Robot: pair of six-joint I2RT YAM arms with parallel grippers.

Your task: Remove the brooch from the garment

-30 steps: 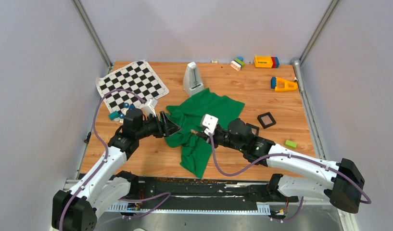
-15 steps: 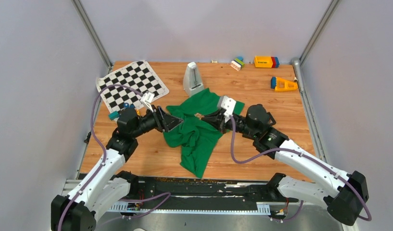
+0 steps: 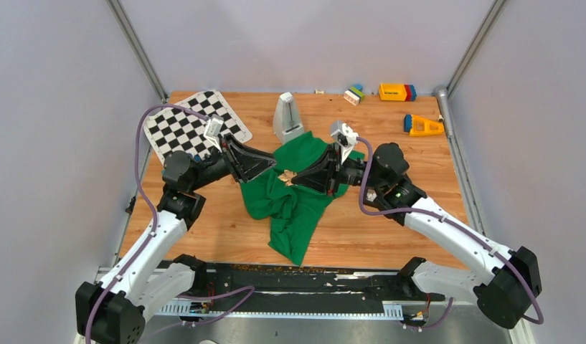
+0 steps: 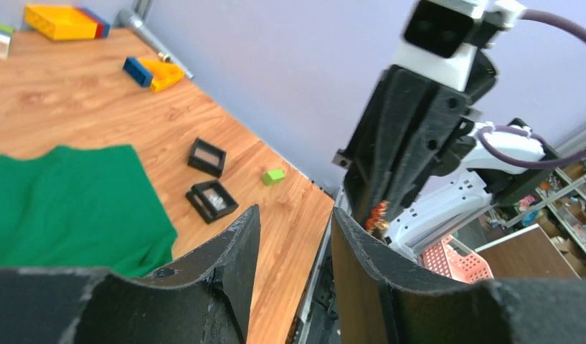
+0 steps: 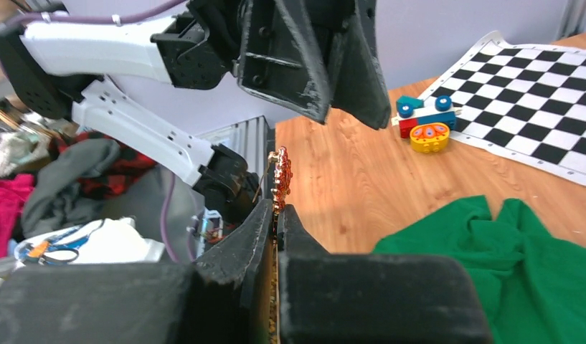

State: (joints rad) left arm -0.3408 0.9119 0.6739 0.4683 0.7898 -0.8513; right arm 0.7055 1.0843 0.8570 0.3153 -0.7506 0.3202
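Brooch (image 5: 280,179) stands edge-on, pinched between the pressed-together fingers of the right gripper (image 5: 277,213). It is held at centre frame above the garment (image 3: 293,208), with no cloth visibly clinging to it. Left gripper (image 4: 295,215) hovers just beside, jaws spread and empty; removal looks done, and the left gripper seems about to come to the brooch.

Wooden bench (image 3: 376,118) is enclosed by plain grey wall panels (image 3: 304,43) at its far, left and right edges. Metal posts (image 3: 137,50) rise from both far corners. A black rail (image 3: 297,276) runs along the near edge. Lighting is even.
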